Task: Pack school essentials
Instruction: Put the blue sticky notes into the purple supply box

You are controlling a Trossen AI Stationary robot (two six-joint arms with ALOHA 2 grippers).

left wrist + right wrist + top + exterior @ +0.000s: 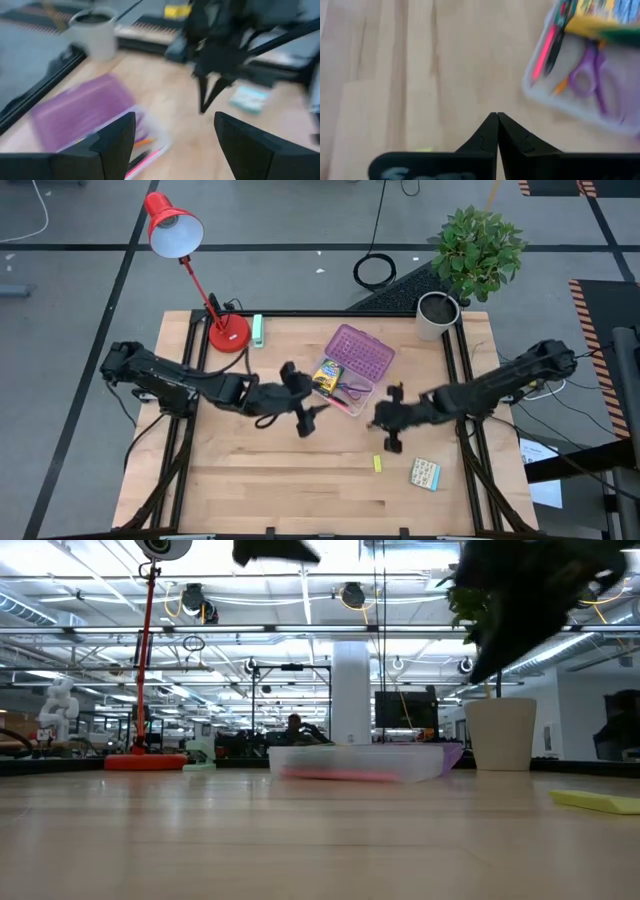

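Left gripper [305, 418]: we see its jaws spread and empty, just beside the clear case [345, 388].
Right gripper [388, 423]: jaws pressed together, holding nothing, over bare tabletop [260, 480].
Case contents: crayon box [327, 376], purple scissors [588, 80], pink pen [543, 51].
Yellow eraser [378, 464], patterned pack [425, 473]: on the tabletop near the right gripper.

We see bright, even overhead light, soft shadows. Ceiling lights [352, 595] glare in low view. Both wrist views motion-blurred.
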